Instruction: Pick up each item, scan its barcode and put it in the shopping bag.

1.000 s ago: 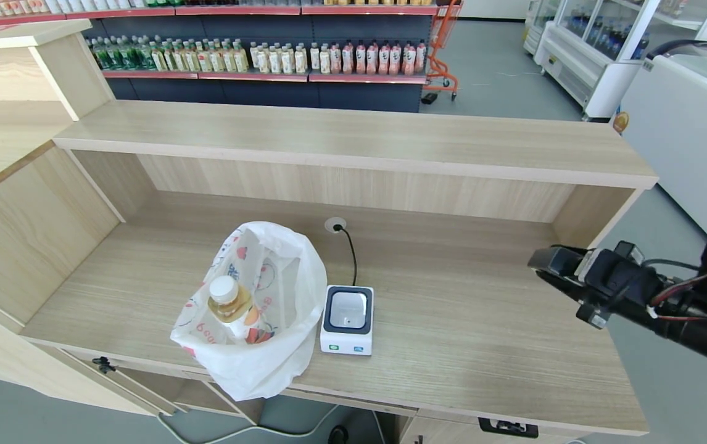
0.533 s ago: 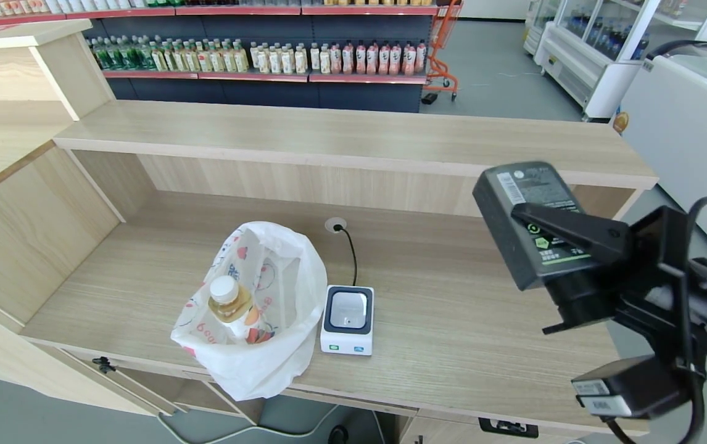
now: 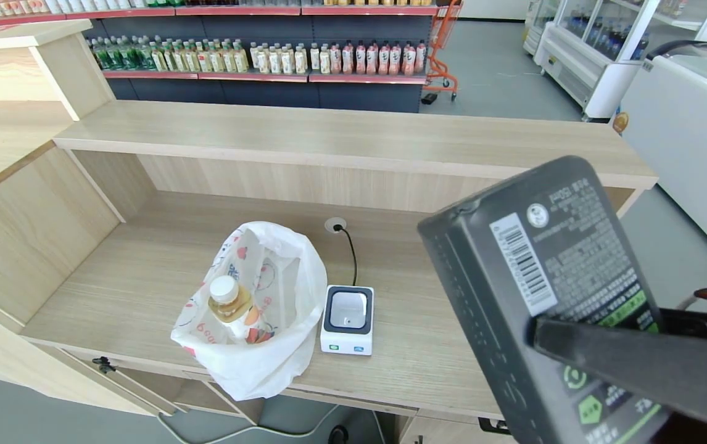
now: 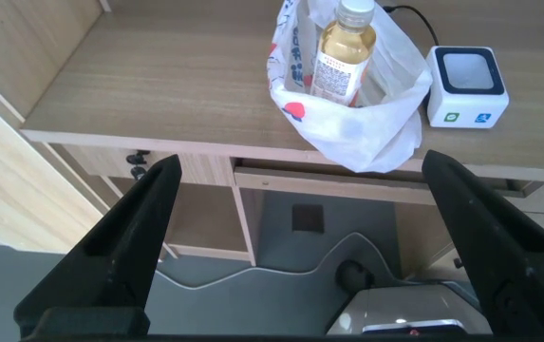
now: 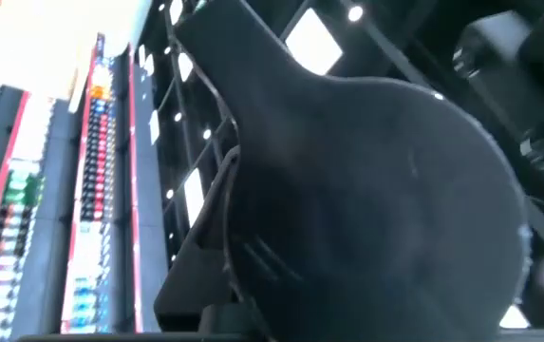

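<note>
Fingers of the right gripper are pinched on a dark grey flat container, which is held close to the head camera at about 4 o'clock in that view, hiding the right end of the counter. One black finger is laid across the container's printed face, and a white barcode label is turned toward the camera. The white shopping bag is stood open on the counter at about 7 o'clock from the counter's middle, near the front edge, and a tea bottle with a white cap is set upright inside it. The barcode scanner is placed just beside the bag, at its 3 o'clock, with its window facing up. Its black cable is run toward 12 o'clock to a round grommet in the counter. The left gripper is held well above counter height, in front of the counter's front edge, its two fingers spread wide with nothing between them; the bag, the bottle and the scanner are seen beyond it.
</note>
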Robot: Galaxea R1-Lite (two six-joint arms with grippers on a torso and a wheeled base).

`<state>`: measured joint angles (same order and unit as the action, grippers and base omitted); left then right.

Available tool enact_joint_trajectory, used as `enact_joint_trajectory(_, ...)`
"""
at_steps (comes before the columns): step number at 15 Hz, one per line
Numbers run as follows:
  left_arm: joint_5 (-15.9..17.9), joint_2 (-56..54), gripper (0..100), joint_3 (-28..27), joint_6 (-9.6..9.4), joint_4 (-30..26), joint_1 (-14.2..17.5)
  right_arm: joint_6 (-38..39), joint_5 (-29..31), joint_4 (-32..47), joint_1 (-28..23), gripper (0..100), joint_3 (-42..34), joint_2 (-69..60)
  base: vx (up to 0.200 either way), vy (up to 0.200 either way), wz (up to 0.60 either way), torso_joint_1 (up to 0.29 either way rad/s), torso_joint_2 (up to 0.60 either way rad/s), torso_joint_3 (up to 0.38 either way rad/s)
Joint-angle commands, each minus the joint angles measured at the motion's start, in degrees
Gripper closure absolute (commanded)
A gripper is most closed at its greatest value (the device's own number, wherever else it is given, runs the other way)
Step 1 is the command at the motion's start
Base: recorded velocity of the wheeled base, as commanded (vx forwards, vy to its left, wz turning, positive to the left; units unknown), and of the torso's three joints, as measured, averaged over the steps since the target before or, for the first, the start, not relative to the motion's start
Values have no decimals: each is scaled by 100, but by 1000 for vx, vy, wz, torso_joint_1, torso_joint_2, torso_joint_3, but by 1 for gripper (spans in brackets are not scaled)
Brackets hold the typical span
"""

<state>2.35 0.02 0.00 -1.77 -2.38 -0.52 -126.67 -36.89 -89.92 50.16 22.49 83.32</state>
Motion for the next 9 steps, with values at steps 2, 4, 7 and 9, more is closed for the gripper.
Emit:
enact_joint_trajectory(2, 2, -2, 0, 0, 1, 0, 0, -15, -11, -8, 134, 100, -26, -97, 0, 0, 0, 0, 0, 0)
enact_joint_trajectory(4, 2, -2, 0, 0, 1, 0, 0, -77, -38, -8, 134, 100, -61, -167, 0, 0, 0, 0, 0, 0)
enact_joint_trajectory(7, 2, -2, 0, 0, 1, 0, 0, -86, -64, -8, 134, 100, -61, -202, 0, 0, 0, 0, 0, 0)
enact_joint_trajectory(9, 2, -2, 0, 0, 1, 0, 0, -86, -187, 1, 134, 100, -61, -211, 0, 0, 0, 0, 0, 0)
